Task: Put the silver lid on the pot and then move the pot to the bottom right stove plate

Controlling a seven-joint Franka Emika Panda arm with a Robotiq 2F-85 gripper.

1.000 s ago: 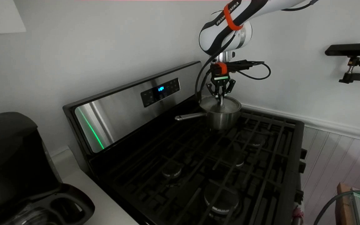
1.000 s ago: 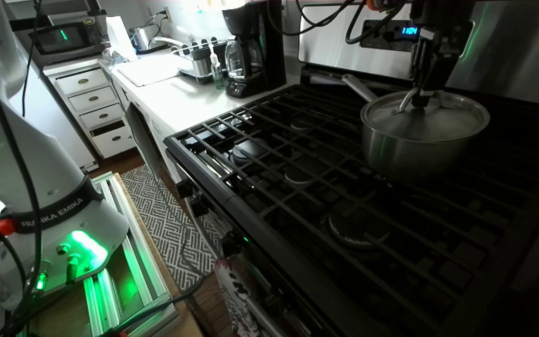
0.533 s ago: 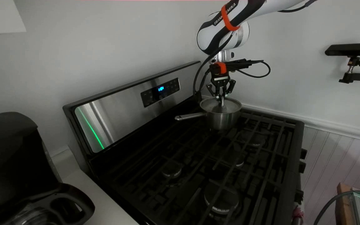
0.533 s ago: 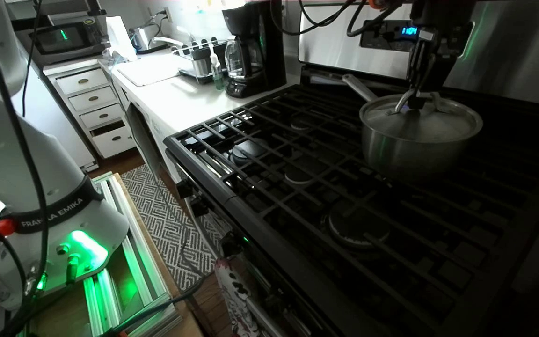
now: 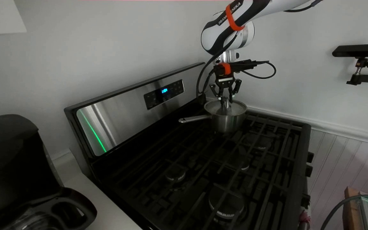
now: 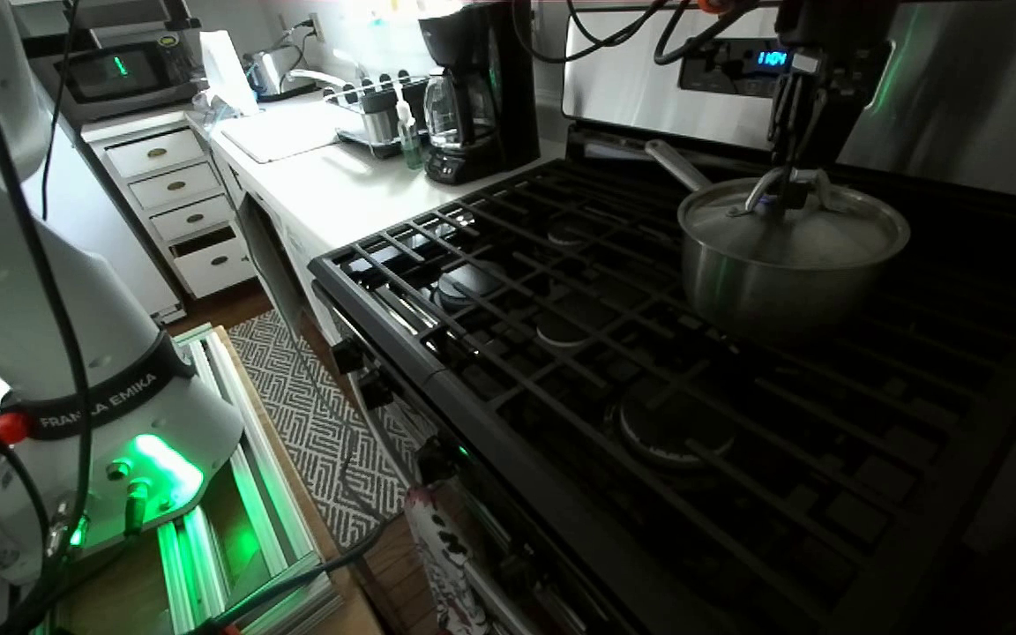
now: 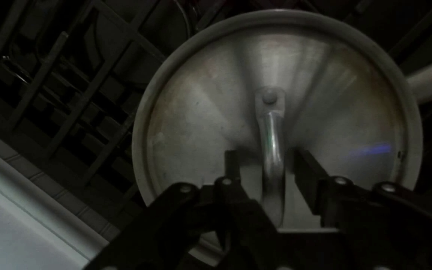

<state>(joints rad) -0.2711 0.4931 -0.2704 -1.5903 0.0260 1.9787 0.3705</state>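
Note:
The silver lid (image 5: 214,108) lies on top of the pot (image 5: 227,124), seemingly seated on its rim, in both exterior views (image 6: 834,236). The lid carries an arched metal handle (image 7: 271,138). The pot (image 6: 764,291) stands on the back right burner, its long handle (image 5: 194,119) pointing along the back panel. My gripper (image 5: 226,99) is directly above the lid. In the wrist view its fingers (image 7: 265,154) are open, one on each side of the lid handle, with gaps. The bottom right stove plate (image 6: 677,428), at the front right, has nothing on it; it also shows dimly elsewhere (image 5: 262,145).
The back panel (image 5: 120,118) of the stove rises behind the pot, and a wall (image 5: 299,95) stands close beside it. Black grates cover the other burners (image 5: 226,204). A coffee maker (image 6: 481,97) stands on the counter (image 6: 296,190) past the stove's far side.
The lid has shifted slightly and settled onto the pot. The fingers, shut on the lid handle before, have opened around it. The pot has not moved.

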